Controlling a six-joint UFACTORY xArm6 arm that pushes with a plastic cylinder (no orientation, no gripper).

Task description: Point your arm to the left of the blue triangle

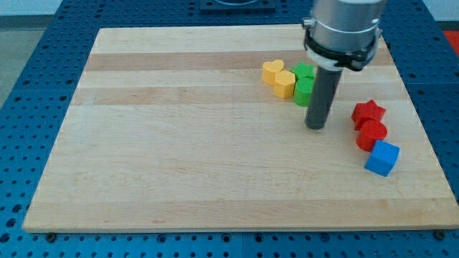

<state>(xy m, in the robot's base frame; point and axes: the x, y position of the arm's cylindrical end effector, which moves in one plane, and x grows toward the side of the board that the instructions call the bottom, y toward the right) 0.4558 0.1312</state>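
My tip [316, 127] rests on the wooden board [179, 143], right of centre, just below and to the right of a green block [303, 92]. The only blue block in view is a blue cube [382, 158] at the lower right, well to the right of and below my tip. I see no block with a clear blue triangle shape; the rod and its housing hide part of the board behind them.
A yellow heart-shaped block and a yellow hexagonal block lie left of two green blocks, the upper one [304, 71] partly hidden by the rod. A red star [368, 112] and a red rounded block [372, 134] sit just above the blue cube.
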